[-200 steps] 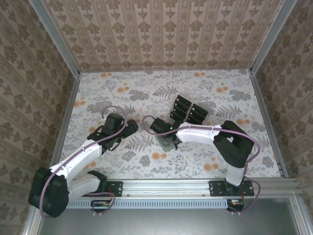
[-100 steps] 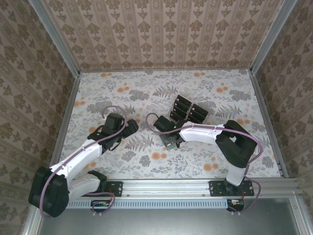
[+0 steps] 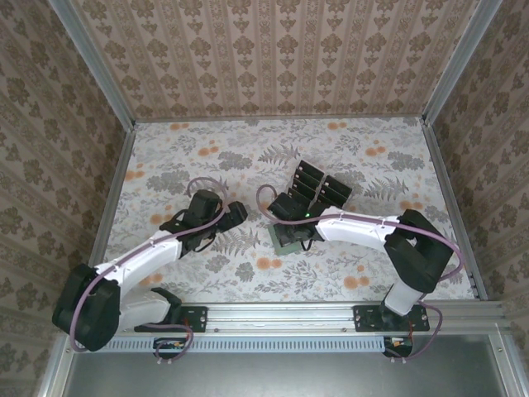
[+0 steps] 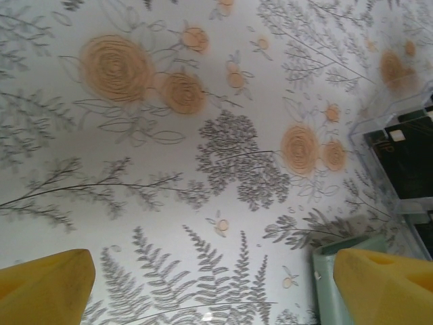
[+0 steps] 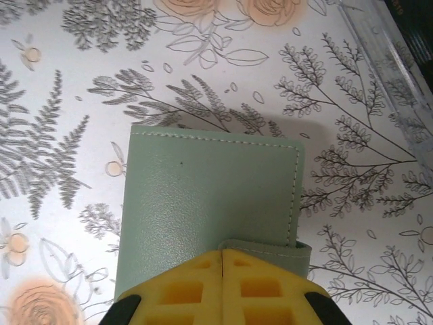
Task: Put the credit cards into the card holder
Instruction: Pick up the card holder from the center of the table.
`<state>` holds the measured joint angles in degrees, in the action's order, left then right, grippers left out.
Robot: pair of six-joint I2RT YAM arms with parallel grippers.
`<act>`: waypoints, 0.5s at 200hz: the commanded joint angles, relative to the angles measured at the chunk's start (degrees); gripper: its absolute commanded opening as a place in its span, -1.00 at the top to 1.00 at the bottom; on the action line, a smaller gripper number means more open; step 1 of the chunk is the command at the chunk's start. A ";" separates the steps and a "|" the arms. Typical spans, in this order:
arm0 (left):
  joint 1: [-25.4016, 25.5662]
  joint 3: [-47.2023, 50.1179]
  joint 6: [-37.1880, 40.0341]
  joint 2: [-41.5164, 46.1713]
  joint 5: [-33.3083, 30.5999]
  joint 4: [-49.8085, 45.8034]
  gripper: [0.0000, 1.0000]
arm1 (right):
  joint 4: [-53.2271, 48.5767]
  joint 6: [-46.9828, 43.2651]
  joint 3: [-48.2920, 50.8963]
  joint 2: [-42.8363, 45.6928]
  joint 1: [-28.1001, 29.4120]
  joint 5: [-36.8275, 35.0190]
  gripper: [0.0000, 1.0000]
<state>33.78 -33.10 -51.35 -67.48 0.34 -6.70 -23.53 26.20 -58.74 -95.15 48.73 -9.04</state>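
Note:
The card holder (image 5: 203, 189) is a closed sage-green wallet lying flat on the flowered table, also seen from above (image 3: 281, 245). My right gripper (image 5: 222, 252) is shut, its yellow fingertips pressed together over the wallet's middle, right at the end of its closure tab (image 5: 270, 249). I cannot tell whether the tab is pinched. The black credit cards (image 3: 318, 187) stand in rows in a clear tray just behind the wallet. My left gripper (image 4: 213, 284) is wide open just left of the wallet, whose edge (image 4: 326, 284) lies beside its right finger (image 4: 382, 284). Nothing sits between the fingers.
The clear plastic tray (image 4: 385, 118) holding the cards (image 4: 406, 159) lies close behind the wallet, and its rim (image 5: 385, 47) is at the top right in the right wrist view. Metal rails and patterned walls bound the table (image 3: 207, 149).
The right gripper has gone from partly open to shut above the wallet, and its wrist has shifted a little right. The left gripper has moved right, closer to the wallet.

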 commanded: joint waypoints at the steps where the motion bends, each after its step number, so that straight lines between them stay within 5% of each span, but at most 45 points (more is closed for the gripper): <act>1: 1.22 -1.36 -1.94 -1.17 1.48 4.87 -1.00 | 1.84 3.31 0.73 2.23 -0.30 3.24 1.00; 100: 6.14 3.38 -8.03 -3.95 1.97 19.91 -0.91 | 7.79 10.19 2.09 7.35 -3.71 11.08 1.00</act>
<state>38.65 -31.44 -56.49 -70.83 2.20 6.85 -18.24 33.69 -56.88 -90.28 45.78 -0.89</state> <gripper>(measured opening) 0.962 0.043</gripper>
